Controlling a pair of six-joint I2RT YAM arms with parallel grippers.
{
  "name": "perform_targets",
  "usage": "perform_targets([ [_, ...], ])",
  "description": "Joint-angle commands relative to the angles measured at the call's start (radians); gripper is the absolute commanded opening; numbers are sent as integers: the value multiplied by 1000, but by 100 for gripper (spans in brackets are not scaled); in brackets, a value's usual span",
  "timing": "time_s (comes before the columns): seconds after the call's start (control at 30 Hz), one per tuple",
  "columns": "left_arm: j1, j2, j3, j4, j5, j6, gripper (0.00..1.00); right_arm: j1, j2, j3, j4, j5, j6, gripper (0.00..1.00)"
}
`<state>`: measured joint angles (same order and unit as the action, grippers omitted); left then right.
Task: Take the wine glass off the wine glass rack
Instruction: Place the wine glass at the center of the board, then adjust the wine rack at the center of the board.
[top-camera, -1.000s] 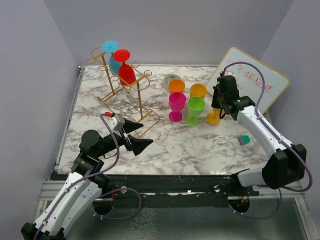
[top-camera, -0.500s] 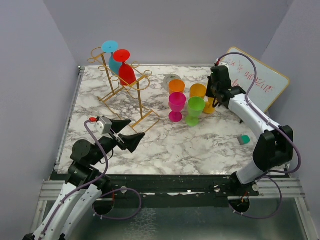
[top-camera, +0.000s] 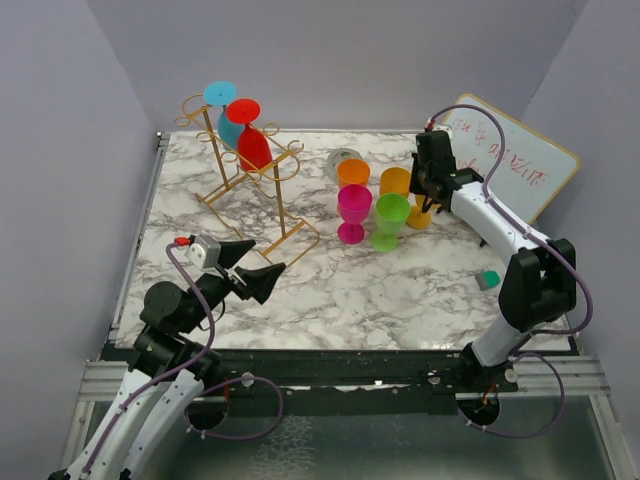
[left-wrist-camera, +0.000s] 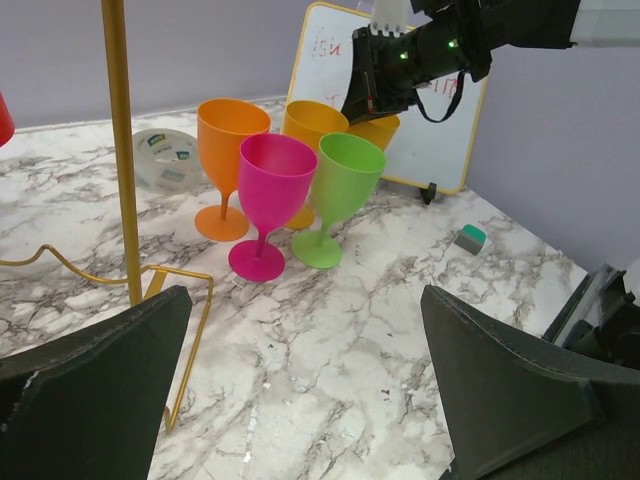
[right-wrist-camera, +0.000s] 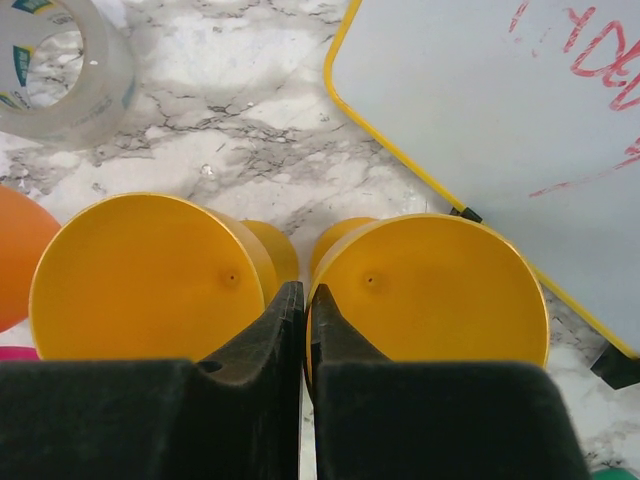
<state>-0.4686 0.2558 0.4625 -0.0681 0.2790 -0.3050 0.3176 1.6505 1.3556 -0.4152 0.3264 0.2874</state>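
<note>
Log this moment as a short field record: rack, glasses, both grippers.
rack: gold wine glass rack, standing at the table's far left
on rack: blue glass and red glass, hung upside down
on table, upright: orange glass, pink glass, green glass, free yellow glass
left gripper: open, empty, near the rack's base
right gripper: shut on the rim of the held yellow glass

The marble tabletop (top-camera: 400, 290) carries the rack (left-wrist-camera: 120, 150) at rear left and a tape roll (top-camera: 343, 160). Mid-rear stands a cluster of upright glasses: orange glass (top-camera: 353, 172), pink glass (top-camera: 354, 205), green glass (top-camera: 391, 213), yellow glass (top-camera: 396, 181) and second yellow glass (top-camera: 420, 215). A whiteboard (top-camera: 510, 165) leans at rear right. A teal block (top-camera: 488, 279) lies near the right edge.
</note>
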Motion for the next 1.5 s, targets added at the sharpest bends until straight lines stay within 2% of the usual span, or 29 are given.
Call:
perform_targets([
  [0.0,1,-13,7,-20,-37,7,99,0,42,43,-52,2,3,9],
  [0.13,1,-18,5,-20,-39,9,99,0,31,45,-56,19,-14,13],
  [0.4,1,-10,-1,-6,-69,-19,99,0,-15,70,-64,-31,-31,38],
  [0.83,1,14,8,-14,-106,-47,99,0,-79,216,-160,-96,-43,49],
  [1.0,1,23,26,-39,-155,-65,99,1,-87,290,-183,-253,-35,51],
  [1.1,1,30,27,-62,-201,-84,99,2,-58,348,-177,-456,-2,51],
  [1.2,1,44,30,-72,-219,-91,99,32,3,432,-165,-549,36,51],
  [1.37,1,54,62,-100,-222,-124,99,168,204,726,-306,-435,-36,52],
  [1.47,1,69,115,-124,-159,-121,99,203,308,874,-373,-406,-50,52],
])
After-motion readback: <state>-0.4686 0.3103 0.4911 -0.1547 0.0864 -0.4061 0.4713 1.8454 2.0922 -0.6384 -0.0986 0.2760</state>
